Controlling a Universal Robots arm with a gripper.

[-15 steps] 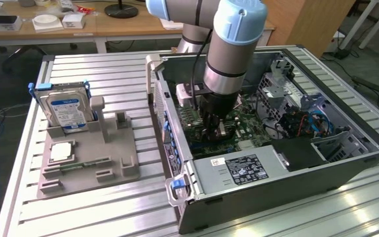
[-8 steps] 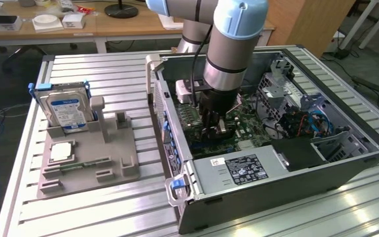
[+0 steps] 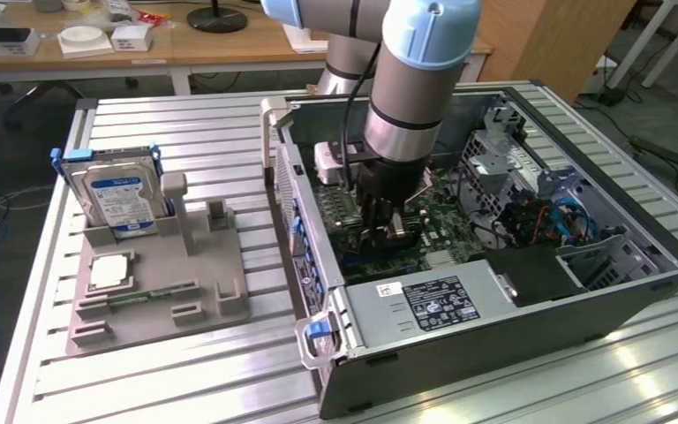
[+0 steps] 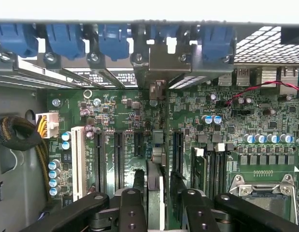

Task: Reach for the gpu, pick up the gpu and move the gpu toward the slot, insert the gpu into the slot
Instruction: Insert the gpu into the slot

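Note:
The gpu (image 4: 155,193) shows edge-on as a thin card standing upright in a motherboard slot. Its metal bracket (image 4: 156,65) meets the case's rear wall under the blue latches. My gripper (image 4: 156,180) straddles the card, with one black finger (image 4: 138,178) on each side. A narrow dark gap shows beside the card, so the jaws stand open around it. In the exterior view the arm reaches down into the open computer case (image 3: 621,291), and the gripper (image 3: 387,231) hangs low over the green motherboard (image 3: 440,231).
On the exterior view's left, a grey fixture (image 3: 198,291) holds a silver hard drive (image 3: 121,196), a processor chip (image 3: 112,269) and a green memory stick (image 3: 139,298). Inside the case are a power supply (image 3: 433,300), a braided cable bundle (image 4: 19,135), empty slots (image 4: 118,162) and the processor socket (image 4: 263,188).

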